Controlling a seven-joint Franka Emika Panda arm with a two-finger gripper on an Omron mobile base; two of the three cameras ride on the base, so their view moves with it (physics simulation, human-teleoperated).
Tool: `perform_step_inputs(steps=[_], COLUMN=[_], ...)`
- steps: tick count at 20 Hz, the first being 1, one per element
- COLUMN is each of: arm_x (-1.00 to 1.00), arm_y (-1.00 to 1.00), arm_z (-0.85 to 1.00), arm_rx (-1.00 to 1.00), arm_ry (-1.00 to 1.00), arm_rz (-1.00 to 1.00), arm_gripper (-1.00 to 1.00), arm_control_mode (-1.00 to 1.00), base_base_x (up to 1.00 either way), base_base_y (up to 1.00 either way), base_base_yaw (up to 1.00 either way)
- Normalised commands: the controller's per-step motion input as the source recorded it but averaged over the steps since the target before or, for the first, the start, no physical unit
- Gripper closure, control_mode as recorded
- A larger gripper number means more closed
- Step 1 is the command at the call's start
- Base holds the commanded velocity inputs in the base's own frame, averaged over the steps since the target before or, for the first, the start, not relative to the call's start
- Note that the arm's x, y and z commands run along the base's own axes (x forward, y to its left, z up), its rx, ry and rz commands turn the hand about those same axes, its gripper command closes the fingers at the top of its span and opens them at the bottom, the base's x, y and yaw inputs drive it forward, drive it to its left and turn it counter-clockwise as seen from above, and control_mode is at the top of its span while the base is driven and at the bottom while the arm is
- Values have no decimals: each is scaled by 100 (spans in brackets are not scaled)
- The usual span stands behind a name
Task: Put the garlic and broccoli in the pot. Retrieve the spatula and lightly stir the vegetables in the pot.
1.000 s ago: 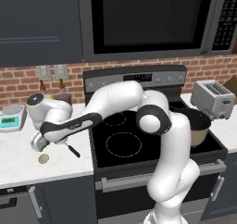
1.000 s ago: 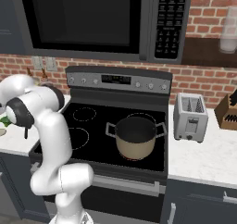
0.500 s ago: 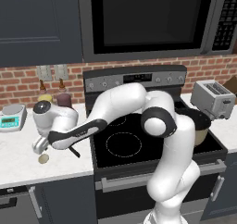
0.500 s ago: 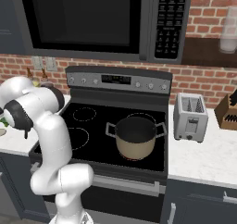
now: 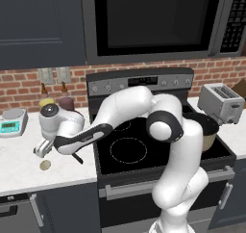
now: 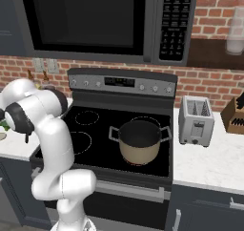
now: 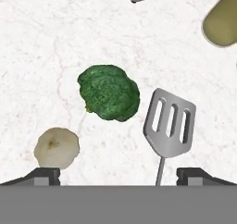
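Pincer wide open, nothing held, tips showing at the bottom corners of the hand view, hanging over the white desk left of the stove. Over the last second the arm shifted slightly lower and to the right over the desk in the left base view; jaws stayed fully spread. Judgement: still the approach for the first pick, nothing moved to the pot yet.

Hand view, near to far: garlic at 7 o'clock just above the left tip, lying on the desk. Spatula at 4 o'clock, slotted head flat on the desk, handle running down toward the lens. Broccoli near centre, between the two and a bit farther, apart from both. At 1 o'clock a yellowish rounded object, cut off by the edge, can't tell what.

Left base view: garlic on the desk under the hand, at 8 o'clock.

Pot on the stove's front right burner, well apart from the vegetables, dark inside. Toaster beside the stove at 3 o'clock.

Next, likely: centre over garlic or broccoli, descend.
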Motion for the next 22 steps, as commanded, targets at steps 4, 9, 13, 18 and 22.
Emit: perform_step_inputs(steps=[4,9,13,18,22], arm_x=[12,1,0,6,11], arm_y=[15,15,23,22,16], arm_z=[-9,-2,0,-3,-19], arm_rx=[0,0,0,0,0], arm_ry=[0,0,0,1,0], arm_rz=[0,0,0,0,0], arm_gripper=[-100,-100,-100,-100,-100], arm_control_mode=[-100,-100,-100,-100,-100], base_base_x=[0,0,0,0,0], base_base_y=[0,0,0,0,0], base_base_yaw=[0,0,0,0,0])
